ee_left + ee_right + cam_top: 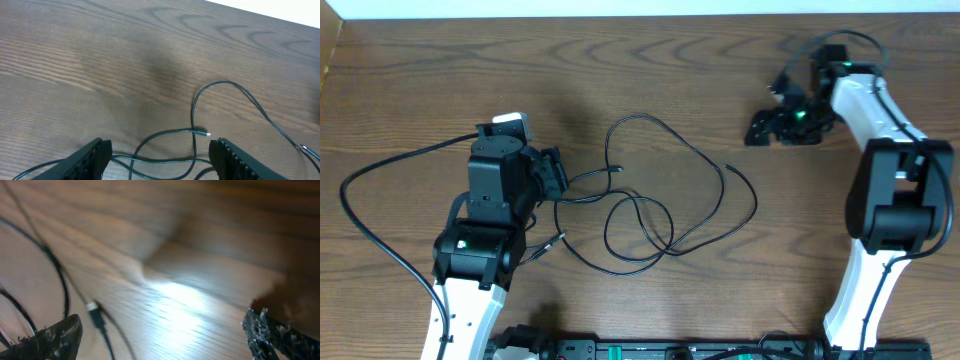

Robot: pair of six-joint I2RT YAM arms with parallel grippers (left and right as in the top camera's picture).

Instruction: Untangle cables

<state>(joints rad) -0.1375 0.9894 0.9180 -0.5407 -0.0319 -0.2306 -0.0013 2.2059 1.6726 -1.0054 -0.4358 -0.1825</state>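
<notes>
Cables (640,197) lie in slack black loops at the centre of the table (440,70) — neither gripper holds a strand.
Left gripper (558,182) sits at 9 o'clock of the loops, jaws parted and gripping nothing, though strands lie on the table well below them and a plug end (202,133) lies just ahead at 12 o'clock in its wrist view. Closing here would grip only air; the plug end could hook a loop. Right gripper (767,110) sits well apart at 2 o'clock of the loops, jaws spread wide and empty — with nothing anchoring that side, a tug from the left would likely drag the whole bundle. Its wrist view is blurred, so aim there is uncertain.
</notes>
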